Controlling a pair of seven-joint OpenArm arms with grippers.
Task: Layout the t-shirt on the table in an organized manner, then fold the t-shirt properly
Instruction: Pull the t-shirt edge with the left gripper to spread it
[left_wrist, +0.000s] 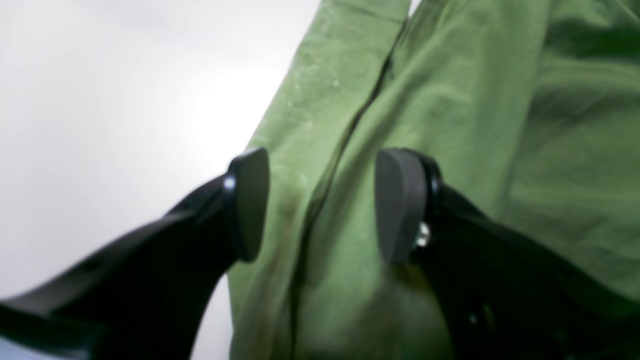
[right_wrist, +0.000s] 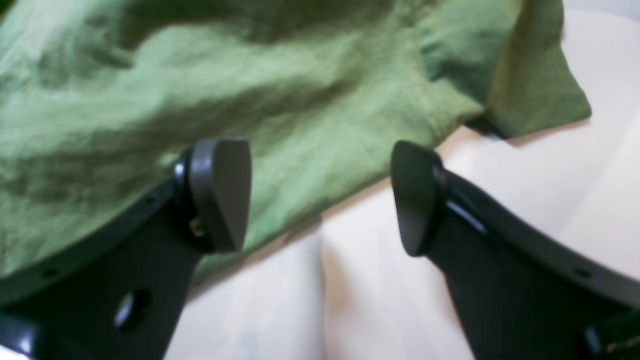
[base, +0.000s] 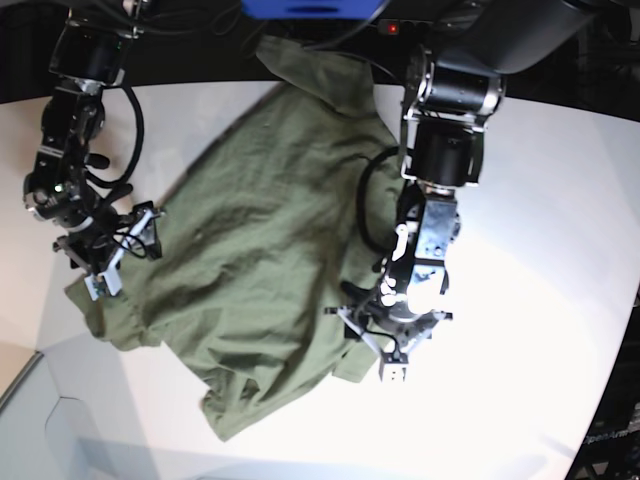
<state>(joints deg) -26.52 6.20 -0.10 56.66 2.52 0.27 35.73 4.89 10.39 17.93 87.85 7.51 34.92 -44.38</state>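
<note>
The olive-green t-shirt (base: 260, 260) lies crumpled and wrinkled across the middle of the white table (base: 520, 200), with one end reaching the back edge. My left gripper (base: 372, 348) stands open over the shirt's right side. In the left wrist view its pads straddle a fold line in the cloth (left_wrist: 450, 100), and the gripper (left_wrist: 325, 205) holds nothing. My right gripper (base: 125, 250) stands open at the shirt's left edge. The right wrist view shows that gripper (right_wrist: 317, 195) with one pad over the fabric (right_wrist: 200, 75) and the other over bare table (right_wrist: 550, 200).
A blue object (base: 310, 8) and dark cables sit behind the table's back edge. The table's curved front-left edge (base: 30, 370) runs close to the right arm. Bare white tabletop stretches to the right of the shirt and along the front.
</note>
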